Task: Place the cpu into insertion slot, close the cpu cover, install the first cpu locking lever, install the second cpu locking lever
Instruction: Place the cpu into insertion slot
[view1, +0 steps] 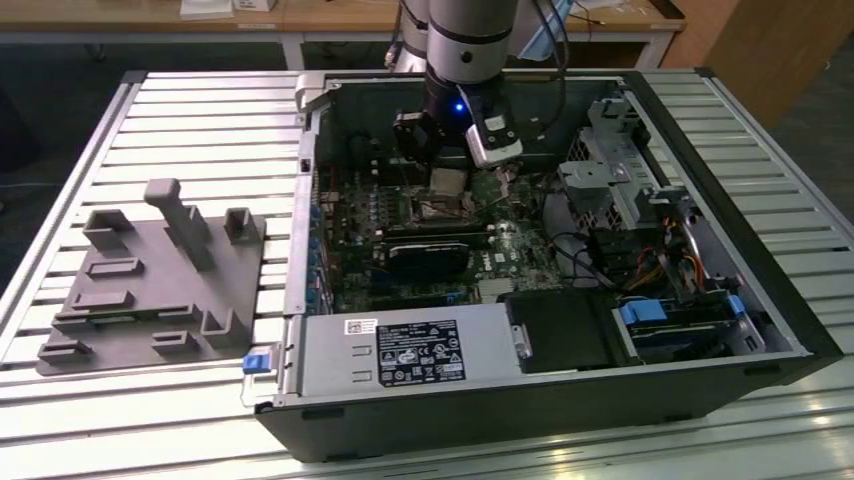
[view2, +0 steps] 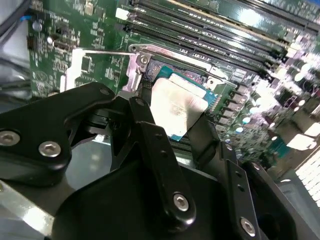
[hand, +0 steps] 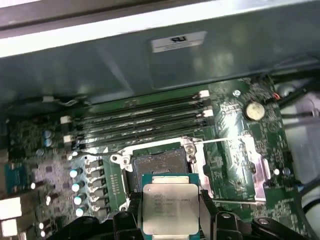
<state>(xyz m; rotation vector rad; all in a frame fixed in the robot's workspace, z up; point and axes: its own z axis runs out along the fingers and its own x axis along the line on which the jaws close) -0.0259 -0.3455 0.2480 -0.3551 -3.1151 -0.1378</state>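
You've got the open black sheet-metal case (view1: 534, 405) centre-right in the exterior view, with the grey moulded fixture (view1: 147, 290) at lower left. Inside is the green motherboard (hand: 230, 120). The gripper (hand: 170, 220) has its matte black fingers (hand: 206, 217) clamped on the cpu (hand: 170, 205), a flat square with a dull silver lid, its near edge cut off. The insertion slot (hand: 152, 162), dark with a metal rim, sits bare, partly overlapped by the chip.

An open computer case (view1: 534, 415) lies on the slatted metal counter (view1: 200, 120), with a grey fixture block (view1: 154, 290) beside it on the exterior view's left. Inside, a silver power supply (view1: 400, 355) sits along the near wall, with a black rectangular module (view1: 430, 255) just behind it. In the first wrist view, a round coin battery (hand: 254, 110) lies near the ends of long memory slots (hand: 145, 120).
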